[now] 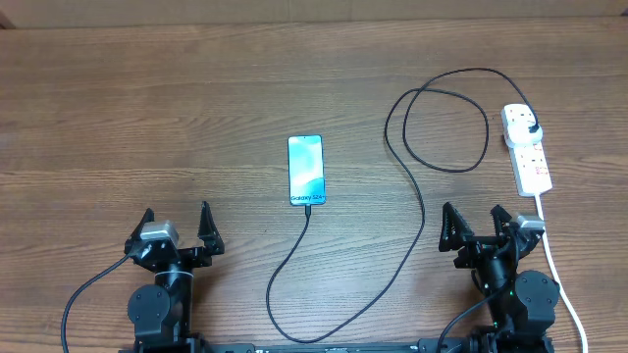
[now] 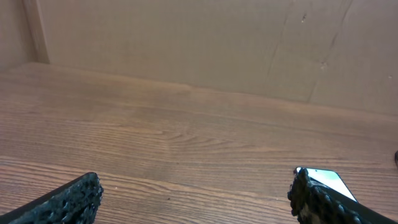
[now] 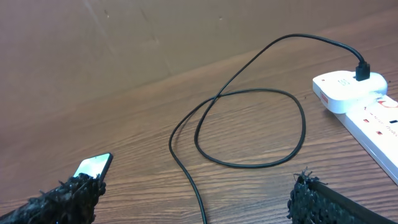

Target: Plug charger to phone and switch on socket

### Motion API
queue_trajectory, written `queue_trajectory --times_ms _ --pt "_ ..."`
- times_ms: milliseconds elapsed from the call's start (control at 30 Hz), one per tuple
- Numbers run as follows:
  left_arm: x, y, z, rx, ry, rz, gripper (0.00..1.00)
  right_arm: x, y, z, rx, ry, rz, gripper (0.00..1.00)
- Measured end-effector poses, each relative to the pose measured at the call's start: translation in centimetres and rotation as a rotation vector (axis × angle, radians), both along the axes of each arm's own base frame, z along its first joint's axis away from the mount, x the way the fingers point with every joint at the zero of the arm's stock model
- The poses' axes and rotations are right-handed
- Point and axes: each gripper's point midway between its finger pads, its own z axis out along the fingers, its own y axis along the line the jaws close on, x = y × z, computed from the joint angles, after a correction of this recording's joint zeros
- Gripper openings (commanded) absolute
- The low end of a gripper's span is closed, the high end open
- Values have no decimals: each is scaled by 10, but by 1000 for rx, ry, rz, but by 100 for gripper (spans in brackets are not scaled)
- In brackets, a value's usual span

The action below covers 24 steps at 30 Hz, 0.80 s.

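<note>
Beside the black plug head [image 1: 529,126], switch on the white elongated power strip [image 1: 530,162] with one square press, with left fingers [image 1: 207,226] and right fingers [image 1: 449,228] spread, empty.

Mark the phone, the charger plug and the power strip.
phone [image 1: 306,170], overhead view, middle of the screen.
charger plug [image 1: 531,128], overhead view, its black head.
power strip [image 1: 535,169], overhead view, white body below the plug.

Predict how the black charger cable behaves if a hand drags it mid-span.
Likely floppy: the charger lies in loose curves and a loop, so it should sag rather than push. It looks light, but its tip seems to meet the phone, so a pull may drag that along.
</note>
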Motion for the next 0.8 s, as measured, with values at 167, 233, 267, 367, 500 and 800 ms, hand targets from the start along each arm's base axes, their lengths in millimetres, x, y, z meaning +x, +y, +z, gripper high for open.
queue_trajectory --times_ms 167,233,267,367,500,800 --pt "0 0 0 0 0 0 100 0 0 0 0 0 0 100" --pt "0 0 0 0 0 0 100 0 0 0 0 0 0 100" --pt "0 0 0 0 0 0 100 0 0 0 0 0 0 100" --pt "0 0 0 0 0 0 100 0 0 0 0 0 0 100" --pt "0 0 0 0 0 0 100 4 -3 23 -7 -103 -19 100" --pt "0 0 0 0 0 0 100 5 -12 73 -17 -317 -70 100"
